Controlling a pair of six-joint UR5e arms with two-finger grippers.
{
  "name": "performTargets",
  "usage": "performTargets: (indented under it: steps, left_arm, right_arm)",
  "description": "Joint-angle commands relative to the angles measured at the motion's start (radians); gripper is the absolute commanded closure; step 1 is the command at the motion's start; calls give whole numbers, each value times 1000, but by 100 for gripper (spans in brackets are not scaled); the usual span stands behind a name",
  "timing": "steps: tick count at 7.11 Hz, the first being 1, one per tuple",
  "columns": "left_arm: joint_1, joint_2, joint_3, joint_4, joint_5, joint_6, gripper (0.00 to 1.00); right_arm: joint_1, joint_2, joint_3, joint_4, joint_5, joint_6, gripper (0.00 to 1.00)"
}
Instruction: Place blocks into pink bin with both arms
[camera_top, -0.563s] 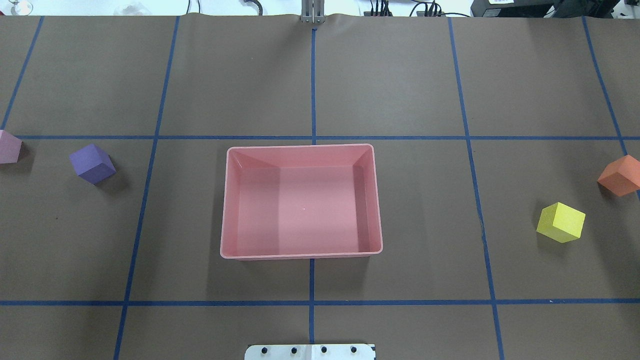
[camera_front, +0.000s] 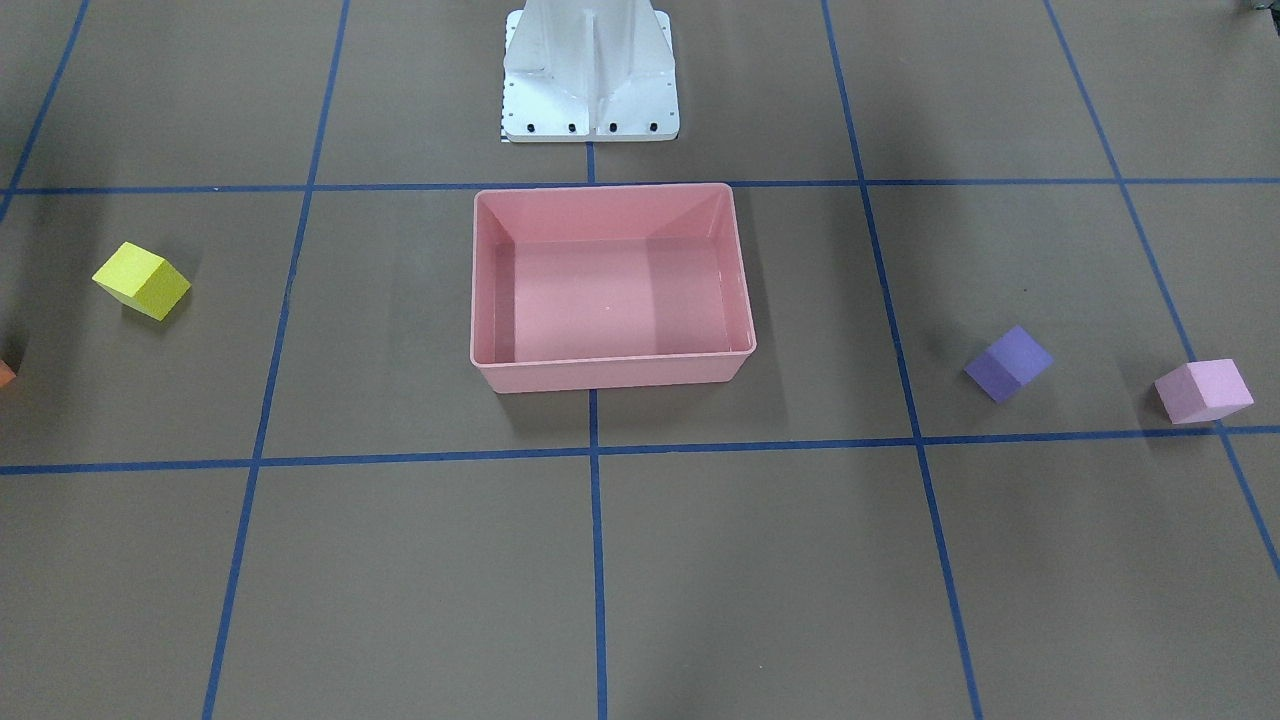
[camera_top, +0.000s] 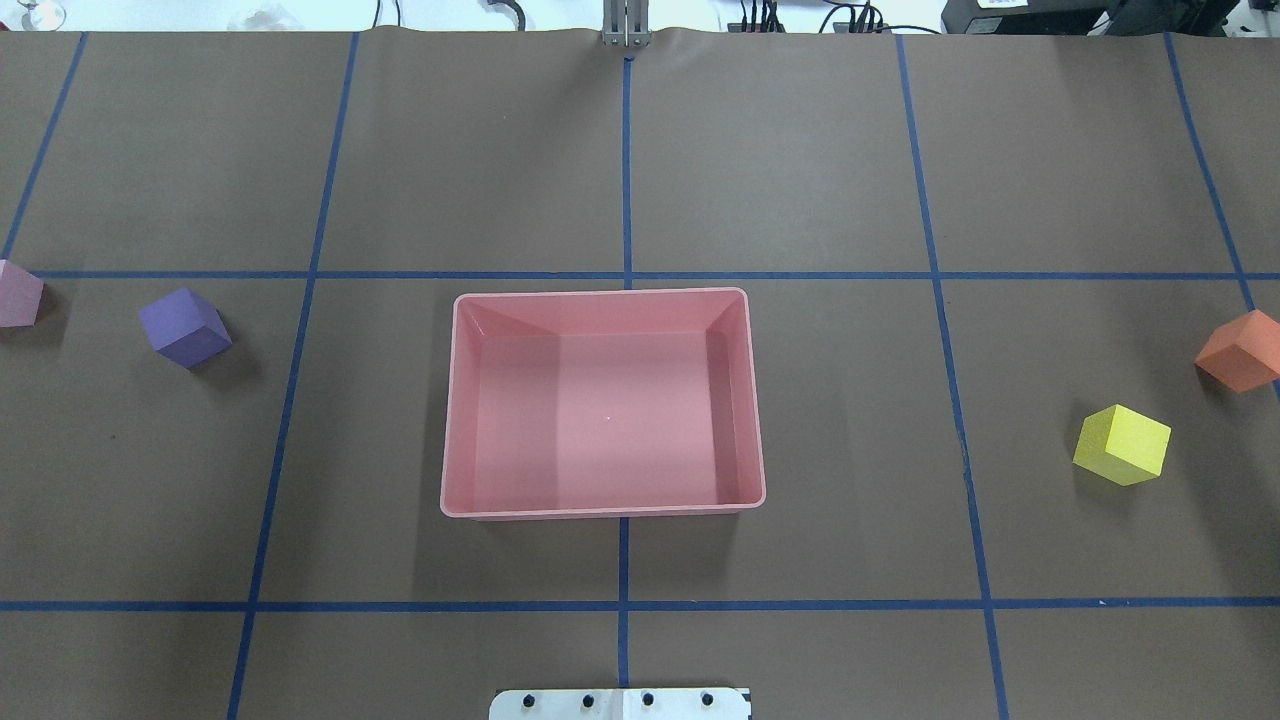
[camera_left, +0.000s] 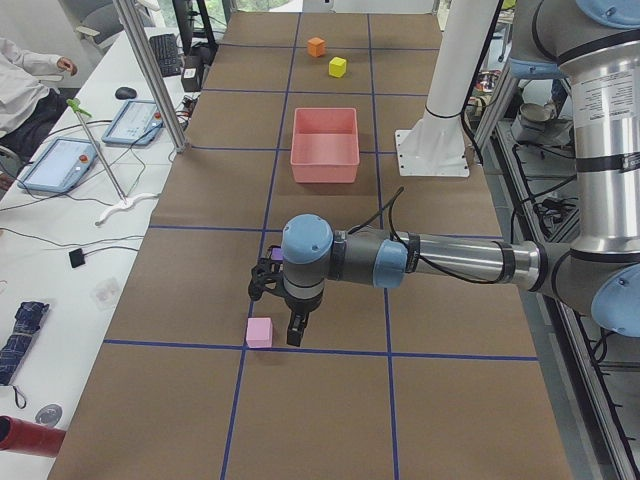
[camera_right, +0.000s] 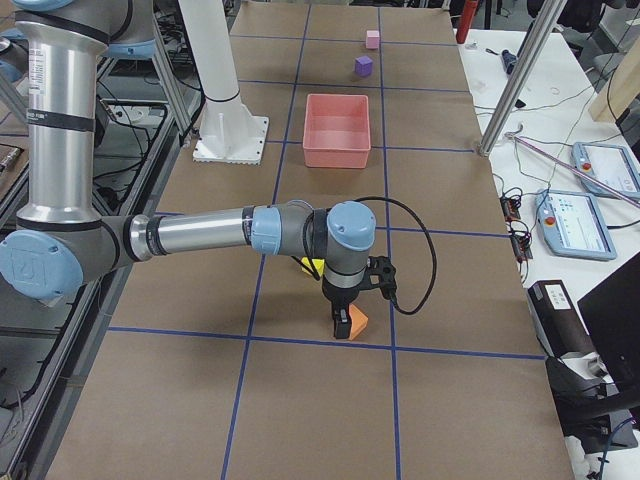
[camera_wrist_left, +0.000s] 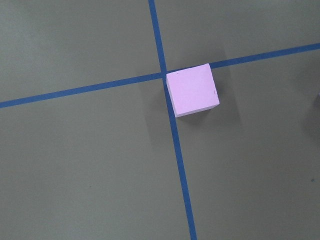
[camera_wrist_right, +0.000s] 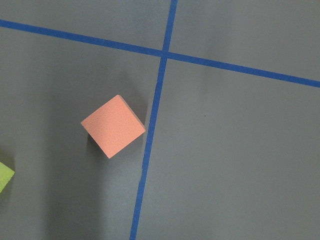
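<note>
The pink bin (camera_top: 600, 292) stands empty at the table's middle, also in the front view (camera_front: 610, 372). The purple block (camera_top: 185, 327) and light pink block (camera_top: 18, 293) lie far to its left. The yellow block (camera_top: 1122, 444) and orange block (camera_top: 1242, 350) lie far to its right. My left gripper (camera_left: 285, 325) hangs high above the light pink block (camera_wrist_left: 192, 90). My right gripper (camera_right: 345, 318) hangs high above the orange block (camera_wrist_right: 113, 126). Both grippers show only in the side views, so I cannot tell whether they are open or shut.
The white pedestal base (camera_front: 590, 70) stands behind the bin on the robot's side. Blue tape lines grid the brown table. Metal posts (camera_left: 150, 75) and desks with tablets (camera_left: 60, 165) line the operators' side, where a person sits.
</note>
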Motion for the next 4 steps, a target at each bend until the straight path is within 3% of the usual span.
performTargets:
  steps: [1, 4]
  left_arm:
    - [0, -19, -2, 0, 1, -14, 0]
    - [0, -26, -53, -66, -1, -11, 0]
  right_arm:
    - [0, 6, 9, 9, 0, 1, 0]
    - [0, 0, 2, 118, 6, 3, 0]
